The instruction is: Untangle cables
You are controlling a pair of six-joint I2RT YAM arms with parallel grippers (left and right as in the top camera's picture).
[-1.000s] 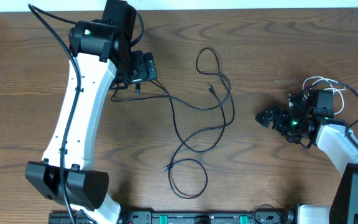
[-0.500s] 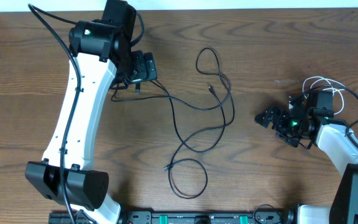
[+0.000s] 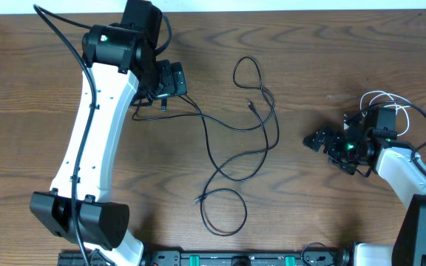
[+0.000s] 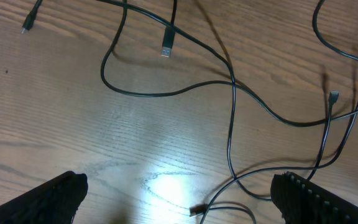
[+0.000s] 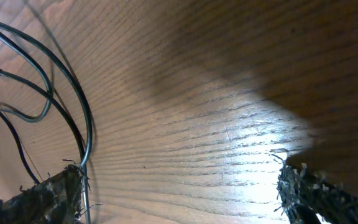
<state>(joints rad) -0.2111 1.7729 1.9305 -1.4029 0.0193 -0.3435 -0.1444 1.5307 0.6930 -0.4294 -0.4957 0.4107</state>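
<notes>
Left gripper (image 3: 171, 79) spread wide, empty, at 11 o'clock; right gripper (image 3: 316, 139) likewise at 3 o'clock; black cables (image 3: 276, 125) sprawl between them at centre, white cable (image 3: 379, 94) looped at 2 o'clock.

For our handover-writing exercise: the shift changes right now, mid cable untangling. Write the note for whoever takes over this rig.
Left gripper: open, empty, above the upper-left strands.
Right gripper: open, empty, to the right of the tangle.
Black cables: looped and crossing each other mid-table. A white cable shows by the right wrist.
Done: nothing separated yet.
Left: grasp the strands and pull them apart.
</notes>
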